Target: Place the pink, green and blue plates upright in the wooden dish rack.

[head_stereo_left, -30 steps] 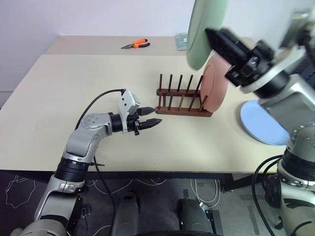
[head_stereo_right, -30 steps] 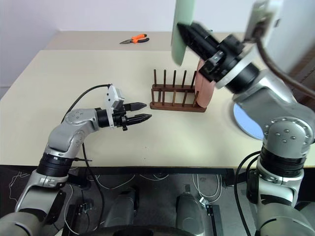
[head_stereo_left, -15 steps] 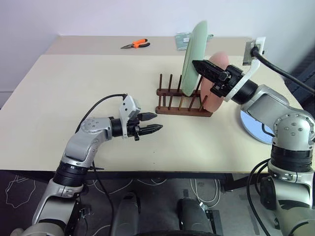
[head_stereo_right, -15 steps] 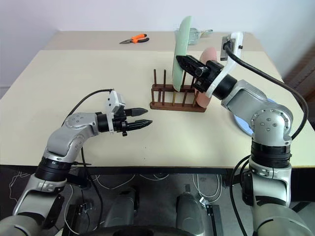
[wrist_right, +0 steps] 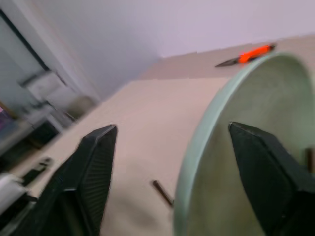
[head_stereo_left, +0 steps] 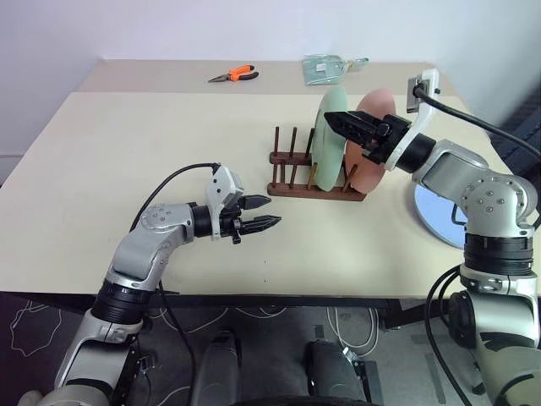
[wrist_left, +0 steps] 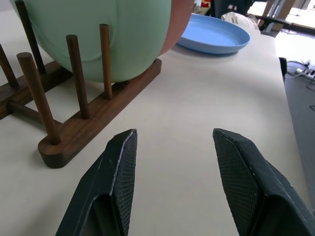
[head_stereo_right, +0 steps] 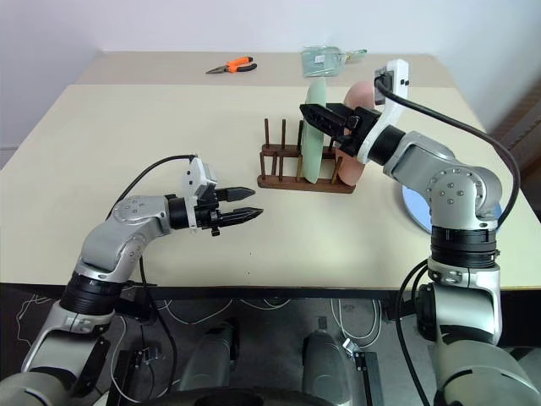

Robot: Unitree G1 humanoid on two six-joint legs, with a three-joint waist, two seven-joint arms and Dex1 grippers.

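At the middle of the bench [head_stereo_left: 101,152], toward two o'clock, the wooden dish rack [head_stereo_left: 292,182] is seen with its long axis running left to right, its pegs pointing straight up. And now the green plate [head_stereo_left: 328,139] is stood on edge between the pegs, its faces turned toward nine and three o'clock, its rim lined up front to back across the two base bars. Just beside it, on the three o'clock side, the pink plate [head_stereo_left: 372,139] is stood upright in the same way, at the rack's right end. The blue plate [head_stereo_left: 435,216] is left lying flat on the bench at three o'clock of the rack, partly hidden behind the right arm.

The right pincer [head_stereo_left: 345,127] is held at the green plate's upper rim, pointing toward nine o'clock; its fingers [wrist_right: 98,162] are spread wide, one on each side of the rim, and whether either touches the plate cannot be told. The left pincer [head_stereo_left: 266,212] is hovered low over the bench at seven o'clock of the rack, pointing toward three o'clock, its fingers parted and nothing held between them. Orange-handled pliers [head_stereo_left: 232,75] are seen far back at twelve o'clock.
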